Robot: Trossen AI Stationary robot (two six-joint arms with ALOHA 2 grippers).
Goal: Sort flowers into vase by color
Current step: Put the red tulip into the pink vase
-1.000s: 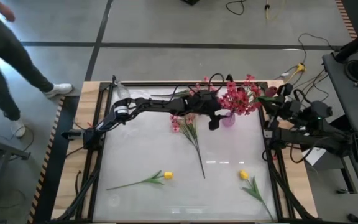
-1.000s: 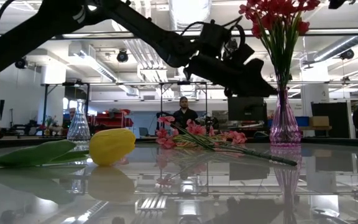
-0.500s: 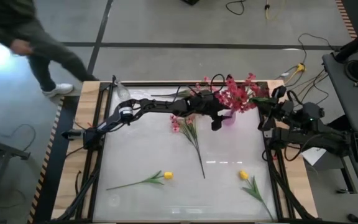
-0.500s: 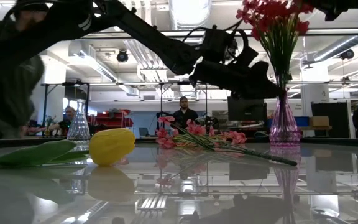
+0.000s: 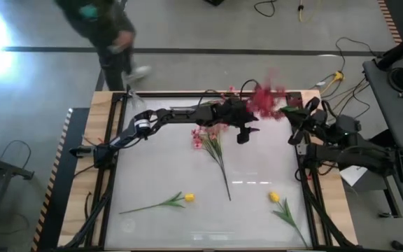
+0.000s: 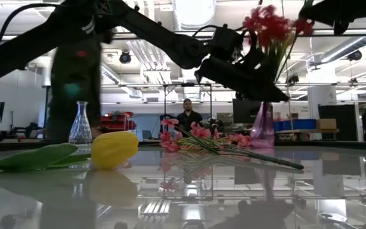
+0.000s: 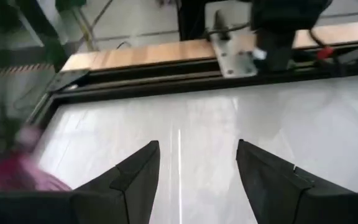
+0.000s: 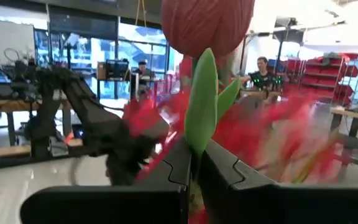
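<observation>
While the right gripper [image 8: 191, 168] clenches a salmon-red bud [image 8: 207, 25] by its green stem, bud pointing straight out beyond the fingertips, the left gripper [image 7: 194, 165] hangs released above the counter [image 5: 257, 168]. Just below it lies a pink spray [image 5: 212, 143], its long axis running away from that gripper. Between the grippers, the purple vase [image 6: 262, 130] tilts, red blossoms [image 6: 269, 22] blurred.
</observation>
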